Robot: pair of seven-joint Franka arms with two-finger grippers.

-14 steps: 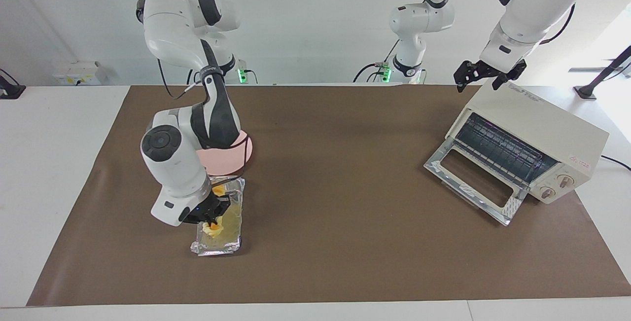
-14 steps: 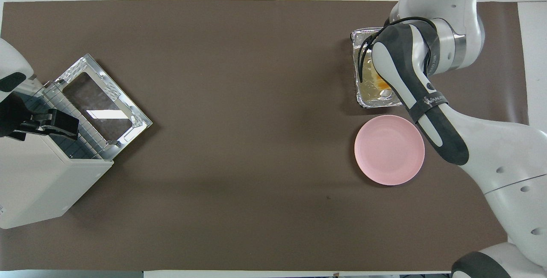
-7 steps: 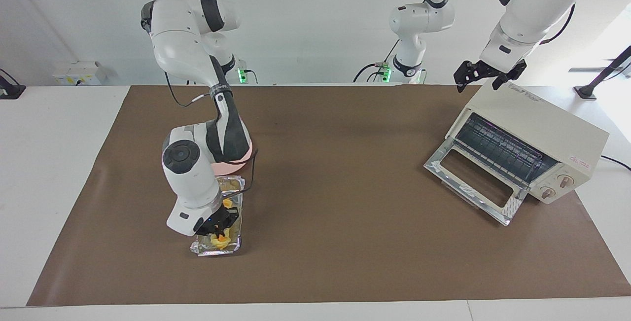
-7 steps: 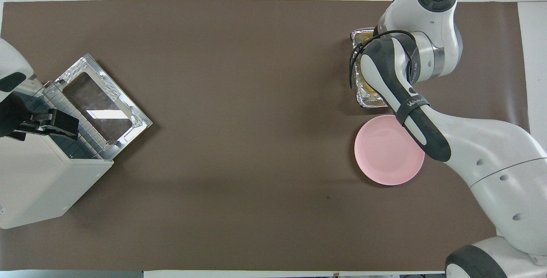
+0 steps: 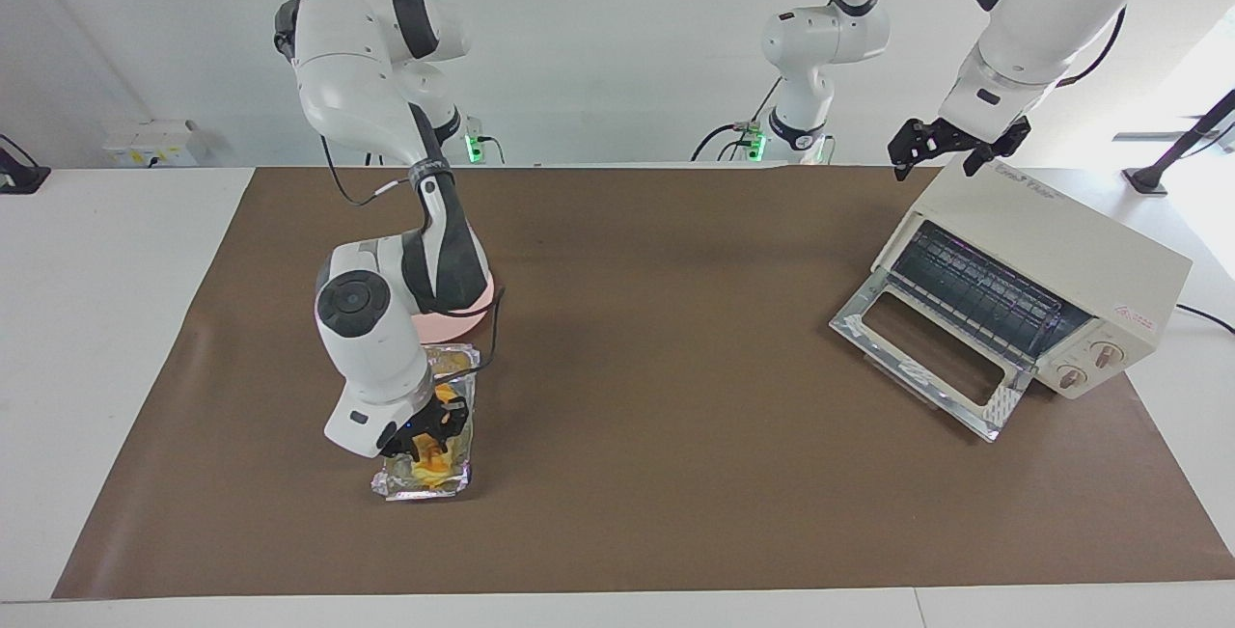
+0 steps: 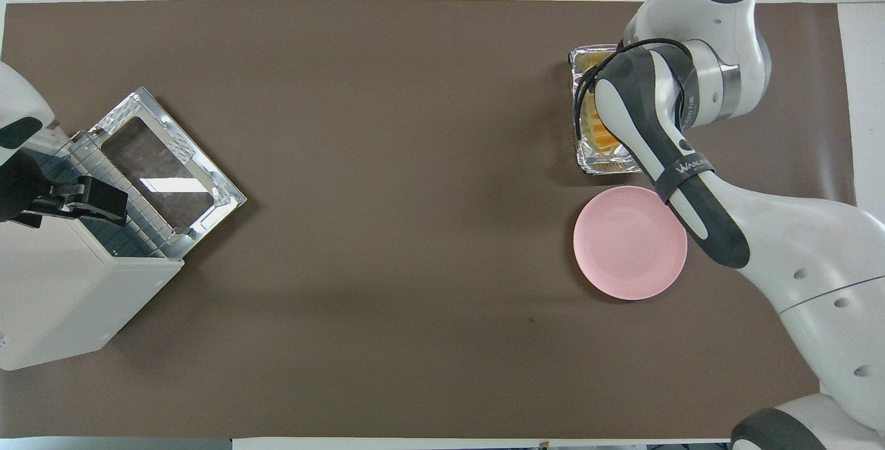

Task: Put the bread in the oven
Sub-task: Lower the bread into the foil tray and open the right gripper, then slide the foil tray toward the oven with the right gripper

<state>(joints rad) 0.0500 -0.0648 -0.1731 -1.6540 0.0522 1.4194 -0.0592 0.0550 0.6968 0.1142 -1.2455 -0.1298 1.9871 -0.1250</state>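
The right gripper (image 5: 430,435), fingers newly spread over the bread (image 5: 433,458) at seven o'clock, nears a grasp; the left gripper (image 5: 957,148) waits open.

The right end effector (image 5: 431,427) is down low over the bread (image 5: 431,460), which lies in a shiny foil tray (image 5: 421,483) on the brown bench (image 5: 656,396). A pink plate (image 5: 484,305) peeks out beside the tray, nearer to the robots. The left end effector (image 5: 957,148), fingers spread apart, waits above the cream oven (image 5: 1042,271), whose glass door (image 5: 921,356) hangs down open.
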